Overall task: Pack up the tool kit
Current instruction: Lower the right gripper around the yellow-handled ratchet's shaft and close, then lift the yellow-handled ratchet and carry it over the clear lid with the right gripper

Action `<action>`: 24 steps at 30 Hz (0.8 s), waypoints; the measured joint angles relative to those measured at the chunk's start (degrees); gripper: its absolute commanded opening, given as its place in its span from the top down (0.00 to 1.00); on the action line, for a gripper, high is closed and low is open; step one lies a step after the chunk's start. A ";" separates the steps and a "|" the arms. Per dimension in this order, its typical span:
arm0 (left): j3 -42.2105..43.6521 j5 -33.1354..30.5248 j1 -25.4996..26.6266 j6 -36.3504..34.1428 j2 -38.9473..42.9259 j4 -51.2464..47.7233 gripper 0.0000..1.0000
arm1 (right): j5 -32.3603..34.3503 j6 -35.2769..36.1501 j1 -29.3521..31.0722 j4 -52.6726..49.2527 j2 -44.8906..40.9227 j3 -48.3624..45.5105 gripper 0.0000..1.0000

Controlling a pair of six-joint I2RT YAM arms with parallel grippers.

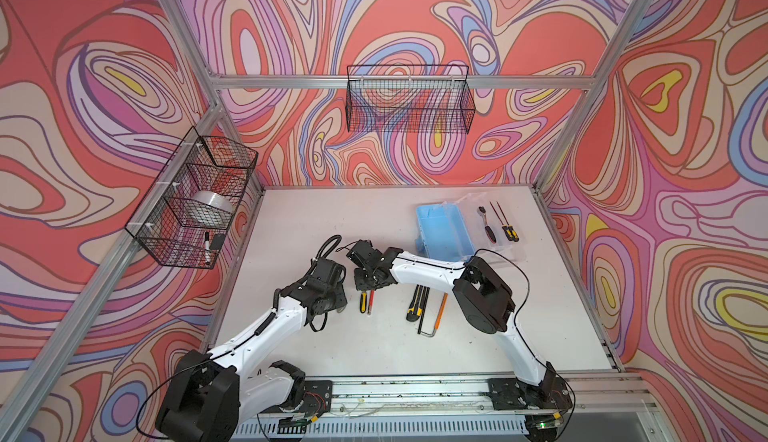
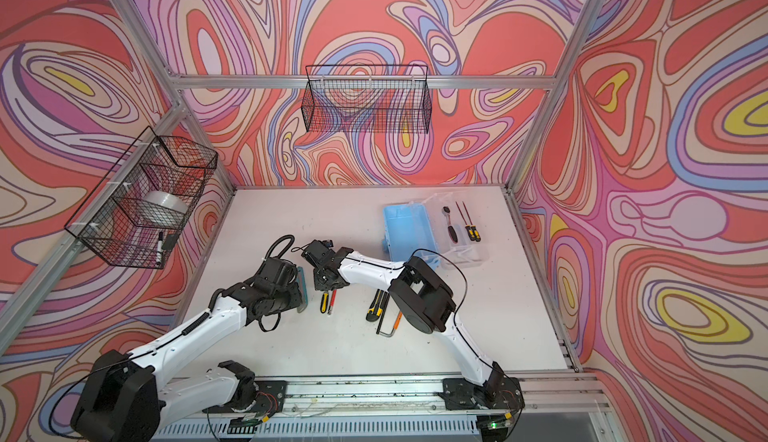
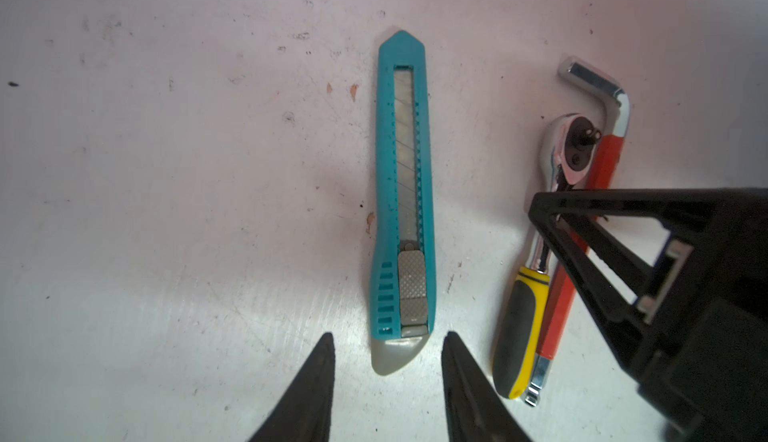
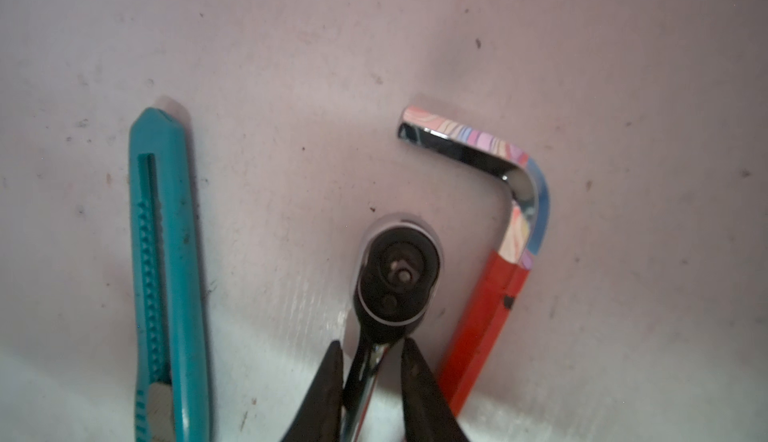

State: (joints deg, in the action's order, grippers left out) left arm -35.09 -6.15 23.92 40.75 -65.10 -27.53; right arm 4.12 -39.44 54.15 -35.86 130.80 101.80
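L gripper (image 3: 390, 336) jaws open over teal plastic snap-off cutter (image 3: 403, 195); R gripper (image 4: 372, 342) jaws part-open astride chrome yellow-handled ratchet (image 4: 399, 269) shaft.

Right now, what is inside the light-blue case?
No tools show inside the light-blue case; its floor looks bare in both top views. The right arm hides its near corner.
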 measured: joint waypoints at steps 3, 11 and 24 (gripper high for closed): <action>0.02 -0.42 0.00 0.00 0.72 -0.15 0.54 | 1.03 0.92 0.09 -0.79 0.00 0.00 0.87; 0.68 -1.07 0.00 0.02 1.31 -0.22 0.52 | 1.64 3.50 0.09 -1.09 -0.04 -0.13 0.99; 0.72 -1.38 0.00 0.00 1.20 -0.39 0.53 | -0.57 4.02 -0.11 1.09 -1.79 -2.80 1.00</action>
State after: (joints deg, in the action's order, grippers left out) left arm -34.37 -7.53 23.92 40.75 -63.90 -27.92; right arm 3.55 -35.42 54.04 -34.76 129.01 99.00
